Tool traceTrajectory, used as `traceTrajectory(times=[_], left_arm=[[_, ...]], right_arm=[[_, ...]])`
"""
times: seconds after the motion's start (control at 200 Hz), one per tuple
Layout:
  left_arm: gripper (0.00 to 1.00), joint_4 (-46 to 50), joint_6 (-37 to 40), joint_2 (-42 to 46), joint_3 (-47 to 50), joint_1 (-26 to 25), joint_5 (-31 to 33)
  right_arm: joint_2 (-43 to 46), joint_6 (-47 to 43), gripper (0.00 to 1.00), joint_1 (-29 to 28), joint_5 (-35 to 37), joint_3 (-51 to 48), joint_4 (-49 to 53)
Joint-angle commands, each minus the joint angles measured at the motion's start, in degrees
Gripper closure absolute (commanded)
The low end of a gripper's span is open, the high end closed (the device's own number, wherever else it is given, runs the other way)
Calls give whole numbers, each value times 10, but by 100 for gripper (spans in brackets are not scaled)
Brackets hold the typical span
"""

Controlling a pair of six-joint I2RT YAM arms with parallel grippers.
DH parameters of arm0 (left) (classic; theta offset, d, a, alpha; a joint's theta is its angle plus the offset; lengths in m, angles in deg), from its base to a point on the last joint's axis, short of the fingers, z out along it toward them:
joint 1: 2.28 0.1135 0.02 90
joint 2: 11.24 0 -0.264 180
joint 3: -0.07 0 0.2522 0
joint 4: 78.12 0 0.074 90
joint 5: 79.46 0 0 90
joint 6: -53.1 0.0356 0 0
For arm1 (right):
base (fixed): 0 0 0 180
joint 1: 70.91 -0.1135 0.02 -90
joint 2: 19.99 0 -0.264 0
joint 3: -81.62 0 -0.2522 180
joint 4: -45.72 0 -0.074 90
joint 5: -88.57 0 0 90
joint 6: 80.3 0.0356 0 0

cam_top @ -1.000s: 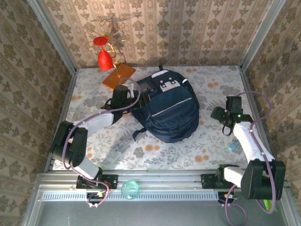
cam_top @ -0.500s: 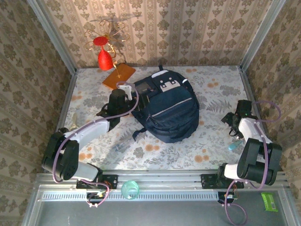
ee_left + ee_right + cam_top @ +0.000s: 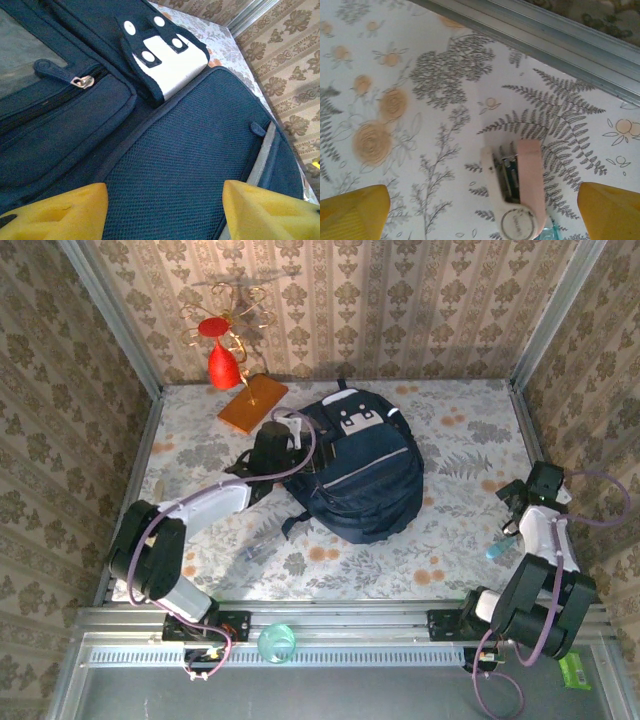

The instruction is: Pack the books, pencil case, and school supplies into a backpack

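So the left gripper [image 3: 162,215]: its yellow fingertips [image 3: 55,212] are spread well apart with nothing pinched between them, and it hangs right over the backpack [image 3: 360,480], above the dark mesh panel [image 3: 180,165]. Can't tell whether the pads actually touch the fabric. Just past the mesh is the backpack's grey-white patch [image 3: 172,70] with pale dots, and left of that a zip pull [image 3: 80,81]. From the top camera this gripper sits at the backpack's upper-left edge.

The right gripper [image 3: 480,207] has its jaws gaping wide and is holding nothing. It's well off to the backpack's right, near the metal rail [image 3: 545,37]. Directly under it, on the floral table top [image 3: 420,75], lies a little pale-pink stapler [image 3: 520,185], in the gap between the two fingers and untouched. A teal-clear bit [image 3: 547,231] peeks out at the stapler's near end.

The backpack itself lies flat mid-table. An orange slab [image 3: 252,402] lies just beyond its upper-left corner, and a red vase [image 3: 222,362] stands behind that. A small clear piece [image 3: 256,551] lies off the backpack's near-left side, close to a strap.
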Motion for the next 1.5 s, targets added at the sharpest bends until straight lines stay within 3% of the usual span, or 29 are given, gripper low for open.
traceTrajectory(times=[0.0, 0.325, 0.575, 0.83, 1.12, 1.33, 1.495], left_arm=[[38, 19, -11, -7, -26, -4, -23], [38, 15, -9, 10, -9, 6, -29], [38, 3, -15, 32, 22, 20, -32], [37, 9, -14, 52, 38, 26, -31], [37, 43, 10, 75, 37, 24, 4], [34, 101, 182, 102, 7, -34, 98], [32, 138, 265, 81, -36, -74, 111]], right_arm=[[-21, 18, 3, 9, -16, -9, -3], [-83, 12, 19, 25, -53, -24, -51], [-132, 4, 41, 25, -84, -12, -69], [-111, -11, 48, 8, -107, -7, -70], [-11, -34, 52, -102, -109, 17, -75], [39, -74, 56, -219, -156, 46, -68], [39, -76, 59, -263, -240, 55, -56]])
